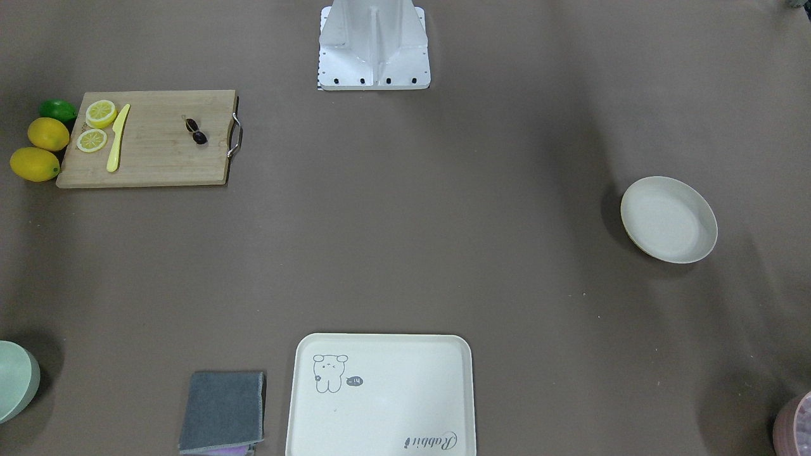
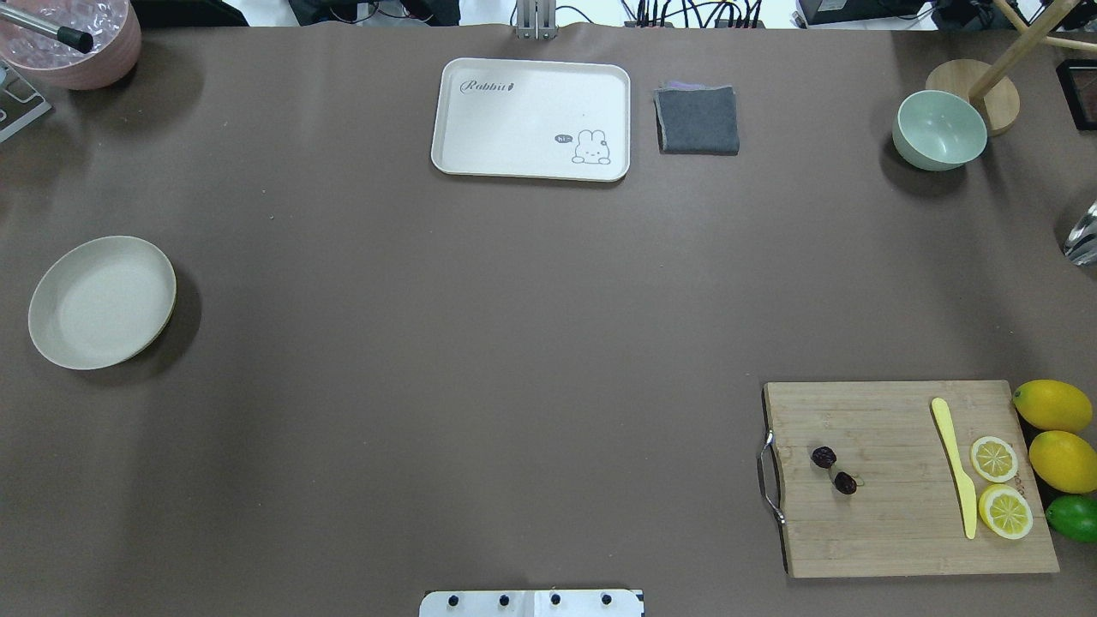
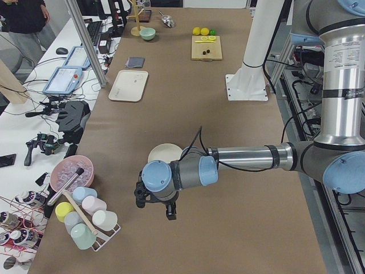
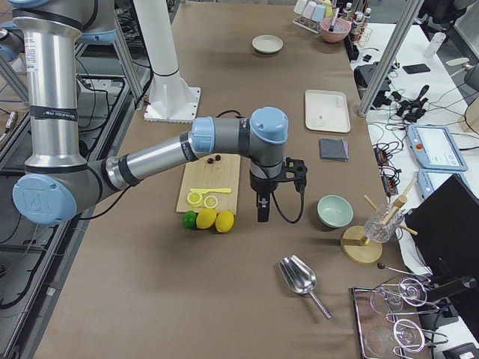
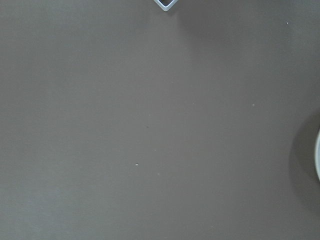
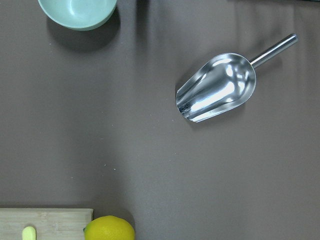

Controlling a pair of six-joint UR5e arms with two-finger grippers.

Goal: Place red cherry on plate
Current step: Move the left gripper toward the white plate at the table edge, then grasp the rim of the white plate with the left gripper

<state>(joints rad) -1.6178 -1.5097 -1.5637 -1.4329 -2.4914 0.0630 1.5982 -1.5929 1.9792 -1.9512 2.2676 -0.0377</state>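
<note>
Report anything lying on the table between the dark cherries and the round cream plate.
Nothing visible. Only bare brown table separates the dark red cherry pair on the bamboo cutting board from the round cream plate.

One red cherry pair (image 2: 845, 482), one round cream plate (image 2: 102, 302), one wooden cutting board (image 2: 891, 514), one yellow knife (image 2: 957, 480), two lemon slices (image 2: 994, 458), two whole lemons (image 2: 1052, 405), one lime (image 2: 1075, 518), one rabbit-print tray (image 2: 531, 94), one folded grey cloth (image 2: 697, 120), one pale green bowl (image 2: 939, 130), one pink bowl (image 2: 103, 73), one steel scoop (image 6: 216, 88)
</note>
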